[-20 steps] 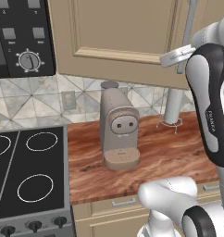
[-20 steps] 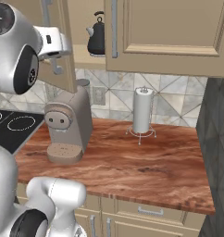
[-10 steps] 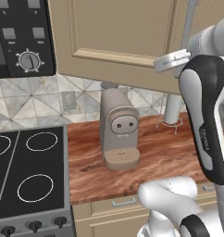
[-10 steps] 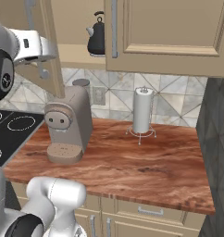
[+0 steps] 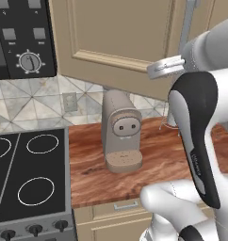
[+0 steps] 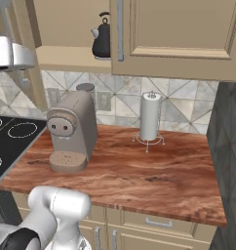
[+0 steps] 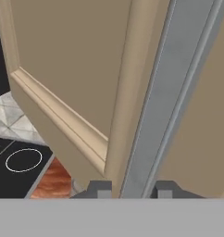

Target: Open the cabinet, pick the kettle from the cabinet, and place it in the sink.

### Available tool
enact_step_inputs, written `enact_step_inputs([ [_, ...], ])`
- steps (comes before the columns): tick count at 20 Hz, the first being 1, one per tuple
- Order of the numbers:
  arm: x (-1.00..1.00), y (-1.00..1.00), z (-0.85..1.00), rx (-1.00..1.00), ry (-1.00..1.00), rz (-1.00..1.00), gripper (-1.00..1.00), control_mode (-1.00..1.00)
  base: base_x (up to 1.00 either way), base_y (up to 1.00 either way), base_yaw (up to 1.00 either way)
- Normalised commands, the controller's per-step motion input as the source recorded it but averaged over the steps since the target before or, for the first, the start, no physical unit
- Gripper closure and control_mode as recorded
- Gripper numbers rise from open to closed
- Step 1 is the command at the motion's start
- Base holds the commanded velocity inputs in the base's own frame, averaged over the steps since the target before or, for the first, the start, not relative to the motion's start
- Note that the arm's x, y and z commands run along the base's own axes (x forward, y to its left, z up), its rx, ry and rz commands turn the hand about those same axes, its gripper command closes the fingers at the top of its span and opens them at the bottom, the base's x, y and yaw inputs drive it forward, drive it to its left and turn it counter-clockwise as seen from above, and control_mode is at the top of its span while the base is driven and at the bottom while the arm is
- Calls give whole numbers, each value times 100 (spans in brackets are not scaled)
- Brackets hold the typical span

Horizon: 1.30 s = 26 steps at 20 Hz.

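Note:
The cabinet has its left door swung out. Inside, the black kettle stands upright on the tan shelf, beside the closed right door. In the hand view my gripper sits at the left door's silver bar handle, which runs up between the two fingertips and fills the gap. The jaws are shut on it. That handle shows above my arm in the left base view. The sink is out of view.
A taupe coffee machine stands on the reddish wood counter. A paper towel roll stands further right. The black stovetop lies to the left, under a dark control panel.
My hand has moved left with the handle and the door has swung wider open. The jaws have narrowed onto the bar. The kettle has not moved.

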Motion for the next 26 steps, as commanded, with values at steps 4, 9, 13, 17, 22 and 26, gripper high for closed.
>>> enact_step_inputs([
  [4,-26,48,-4,0,0,-11,100,-100,0,0,0],
  [9,-14,36,-11,-3,0,-15,100,-100,0,0,0],
  [13,-15,19,-20,-10,0,-21,-100,-100,0,0,0],
  [17,-21,0,-17,-4,0,-18,-100,-100,0,0,0],
  [22,-24,-9,-13,0,0,-14,-100,-100,0,0,0],
  [26,-30,-14,-9,0,0,-13,-100,-100,0,0,0],
])
